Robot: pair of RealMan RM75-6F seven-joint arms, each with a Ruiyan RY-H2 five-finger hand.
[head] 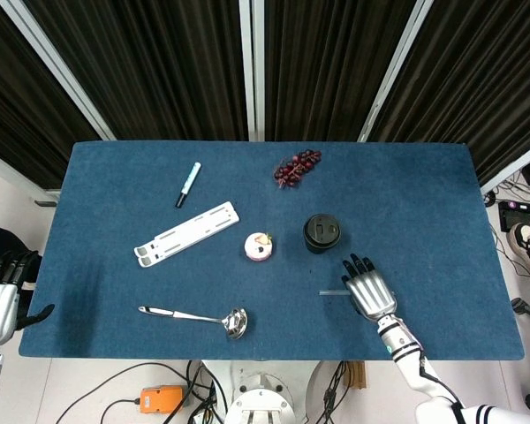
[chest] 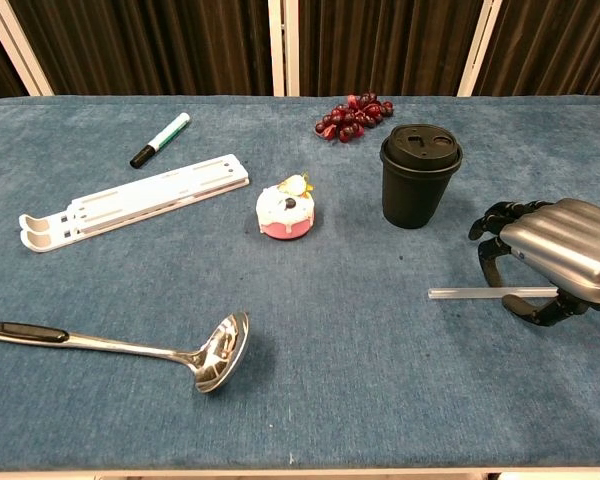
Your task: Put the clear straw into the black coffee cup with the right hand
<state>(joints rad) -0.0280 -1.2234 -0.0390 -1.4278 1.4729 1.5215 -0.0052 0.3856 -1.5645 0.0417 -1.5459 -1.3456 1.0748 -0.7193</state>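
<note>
Clear straw (chest: 480, 293) lying flat on the blue table (chest: 380, 400), just in front of the black coffee cup (chest: 420, 175). Risk: thin and low, it may roll or slip from a shallow pinch. Right hand (chest: 555, 260) arches over its right end, fingers curled apart, nothing grasped yet.
</note>
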